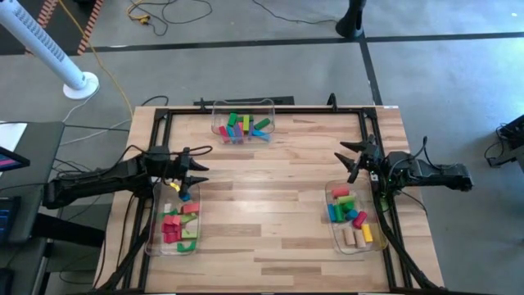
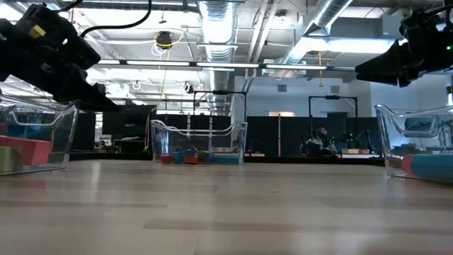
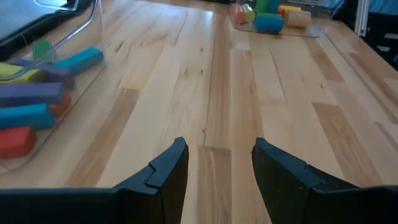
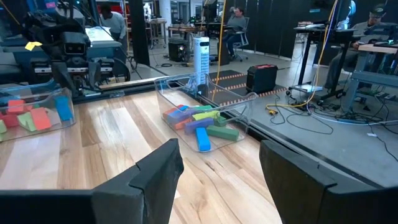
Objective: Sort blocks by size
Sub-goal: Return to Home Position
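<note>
No block is held. The left pincer (image 1: 201, 166) is part open and empty at middle left of the high view, over the upper end of the left bin (image 1: 152, 238). The right pincer (image 1: 344, 161) is likewise part open and empty at middle right, just past the upper end of the right bin (image 1: 332, 236).

The blocks (image 1: 242, 124) are seen only inside the three bins: one heap in the top bin (image 1: 217, 111) at upper centre, one at lower left, one at lower right. None is seen on the bare bench (image 1: 270, 197) between them. In each heap the pieces lie jumbled, so no single long axis is offered for a grasp. Each side heap lies towards the lower edge of the frame from the pincer nearest it, and the top heap is nearer the left arm than the right. With nothing loose to be fetched, the coming move is judged to be a plain retreat, for which only clearance from the bin walls is needed.

That clearance is shown by the low view alone: both arms are seen raised in the upper corners, above the bin rims. The empty gap between each pair of fingers is shown best by the wrist views. People at desks beyond the bench appear only in the right wrist view.
</note>
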Controlling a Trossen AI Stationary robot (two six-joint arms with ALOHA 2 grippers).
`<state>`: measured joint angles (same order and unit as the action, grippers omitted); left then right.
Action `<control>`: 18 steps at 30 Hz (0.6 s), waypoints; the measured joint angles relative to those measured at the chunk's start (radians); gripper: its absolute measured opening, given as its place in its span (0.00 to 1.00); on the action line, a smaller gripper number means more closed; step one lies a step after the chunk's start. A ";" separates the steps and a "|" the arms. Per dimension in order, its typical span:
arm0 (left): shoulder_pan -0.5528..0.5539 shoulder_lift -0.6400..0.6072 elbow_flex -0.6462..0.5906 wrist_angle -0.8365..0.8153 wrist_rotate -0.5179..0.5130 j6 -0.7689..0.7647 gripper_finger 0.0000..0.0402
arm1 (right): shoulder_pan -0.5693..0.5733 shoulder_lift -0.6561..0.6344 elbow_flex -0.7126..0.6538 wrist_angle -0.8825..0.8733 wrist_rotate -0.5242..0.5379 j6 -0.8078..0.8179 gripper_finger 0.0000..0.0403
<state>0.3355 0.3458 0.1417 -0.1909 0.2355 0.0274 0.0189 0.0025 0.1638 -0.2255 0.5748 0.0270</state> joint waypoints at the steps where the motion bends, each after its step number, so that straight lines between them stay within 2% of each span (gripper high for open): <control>1: 0.000 0.000 0.000 0.000 0.000 -0.003 0.42 | 0.000 0.000 0.000 0.000 0.000 0.000 0.62; 18: 0.000 0.000 -0.001 0.001 0.000 -0.017 0.42 | 0.000 0.000 0.000 0.000 0.000 0.000 0.62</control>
<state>0.3355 0.3458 0.1410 -0.1902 0.2356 0.0105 0.0189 0.0025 0.1642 -0.2256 0.5750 0.0269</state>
